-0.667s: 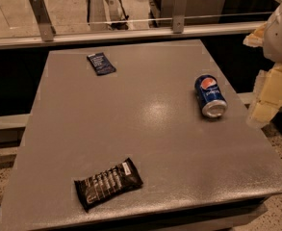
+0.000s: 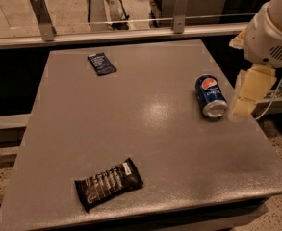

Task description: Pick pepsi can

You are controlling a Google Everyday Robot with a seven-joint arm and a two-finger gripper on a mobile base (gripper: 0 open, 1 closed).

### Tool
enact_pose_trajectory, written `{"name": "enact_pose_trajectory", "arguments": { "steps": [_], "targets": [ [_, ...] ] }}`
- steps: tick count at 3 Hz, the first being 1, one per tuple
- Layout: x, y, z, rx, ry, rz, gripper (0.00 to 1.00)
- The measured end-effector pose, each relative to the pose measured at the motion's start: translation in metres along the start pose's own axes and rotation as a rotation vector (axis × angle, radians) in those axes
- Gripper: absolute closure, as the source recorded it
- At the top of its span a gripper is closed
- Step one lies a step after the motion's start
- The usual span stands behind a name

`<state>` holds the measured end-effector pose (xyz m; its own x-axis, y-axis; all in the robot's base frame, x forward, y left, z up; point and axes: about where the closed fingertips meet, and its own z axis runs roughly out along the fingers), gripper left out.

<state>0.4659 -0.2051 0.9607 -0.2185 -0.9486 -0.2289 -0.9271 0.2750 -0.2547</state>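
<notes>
The pepsi can (image 2: 211,96) lies on its side on the right part of the grey table (image 2: 145,129). It is blue with a red-white-blue round logo, and its silver end faces the front. My gripper (image 2: 246,94), cream-coloured, hangs from the white arm (image 2: 270,30) just to the right of the can, close to it and near the table's right edge. It holds nothing that I can see.
A flat dark blue packet (image 2: 101,63) lies at the back left of the table. A black snack bar wrapper (image 2: 108,183) lies at the front left. A metal rail with glass (image 2: 131,30) runs behind the table.
The arm and gripper have moved a little to the left, closer to the can. The can and the other objects have not moved.
</notes>
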Motion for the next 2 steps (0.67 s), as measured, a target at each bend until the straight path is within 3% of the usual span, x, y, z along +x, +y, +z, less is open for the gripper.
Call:
{"name": "enact_pose_trajectory", "arguments": {
  "steps": [1,2],
  "targets": [
    [-0.013,-0.035,0.052,-0.002,-0.001,0.055,0.0],
    [-0.02,-0.06,0.091,0.029,0.021,0.172,0.0]
  ]
}}
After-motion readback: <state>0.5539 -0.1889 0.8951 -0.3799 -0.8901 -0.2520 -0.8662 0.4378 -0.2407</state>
